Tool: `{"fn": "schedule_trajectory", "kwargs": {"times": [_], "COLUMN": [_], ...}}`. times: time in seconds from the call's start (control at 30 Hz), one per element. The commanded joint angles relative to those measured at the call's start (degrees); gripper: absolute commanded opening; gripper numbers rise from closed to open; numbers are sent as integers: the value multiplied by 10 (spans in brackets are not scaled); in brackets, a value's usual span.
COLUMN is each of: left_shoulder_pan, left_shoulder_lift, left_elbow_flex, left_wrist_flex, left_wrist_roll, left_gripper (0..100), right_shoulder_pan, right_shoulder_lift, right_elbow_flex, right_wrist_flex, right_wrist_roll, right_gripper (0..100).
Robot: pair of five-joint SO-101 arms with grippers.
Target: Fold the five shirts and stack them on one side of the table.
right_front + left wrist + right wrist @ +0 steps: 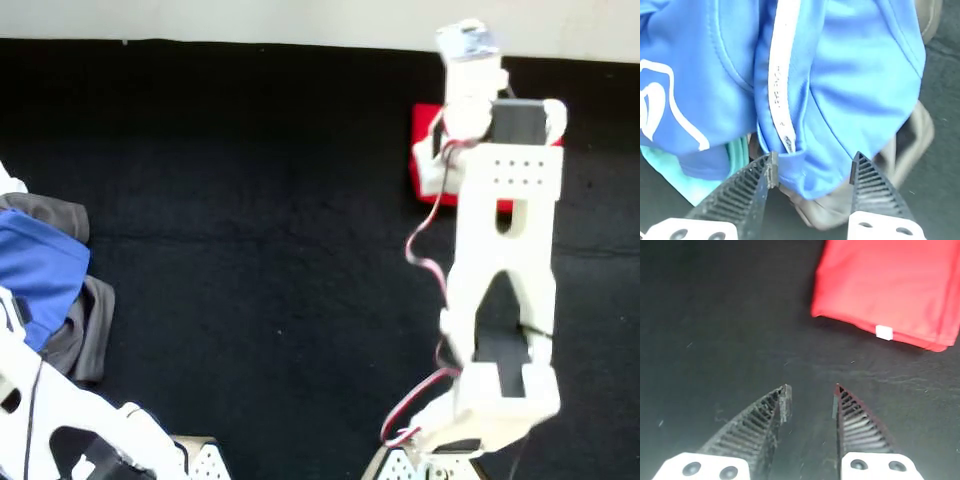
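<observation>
Looking down from the high view, you have the black table (250, 200) spreading across nearly the whole frame. Your right arm (505, 260) is the next biggest thing: it stands as a tall white column in the right half of the frame, running from the bottom edge up to the top, with a red and white cable looping down its left side. Your left arm (60, 420) sits in the lower left corner of the frame, partly cut off by the edge. Just above it, at the left edge, lies a loose heap of shirts: the blue shirt (35, 270) is on top, and the grey shirt (90, 330) shows under and around it. The red shirt (425, 150) lies folded in the upper right of the frame, partly hidden behind the right arm and well apart from the heap. In the left wrist view a teal shirt (670, 175) peeks out beneath the blue shirt (850, 90). Your left gripper (815, 162) is released, its jaws spread wide to either side of the blue shirt's hem, one tip touching the hem beside a white stripe (782, 65). Your right gripper (811, 392) is also released, jaws parted over bare black cloth, near the red shirt (890, 285) but apart from it. A small white tag (884, 332) sits on the red shirt's nearest edge
</observation>
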Motion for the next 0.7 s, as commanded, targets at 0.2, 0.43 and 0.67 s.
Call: {"fn": "schedule_trajectory", "kwargs": {"times": [0.2,0.43,0.67], "left_shoulder_pan": [-6,-2,12], "left_shoulder_lift": [-14,-14,-18], "left_elbow_flex": [73,91,73], "left_wrist_flex": [-102,-105,-96], "left_wrist_roll": [-24,-22,0], "left_gripper": [233,28,9], "right_shoulder_pan": [-17,-17,-17], "right_shoulder_lift": [-155,-254,-354], "right_elbow_flex": [122,210,291], "right_wrist_flex": [2,2,2], "right_wrist_roll": [-5,-5,-5], "right_gripper": [141,139,139]}}
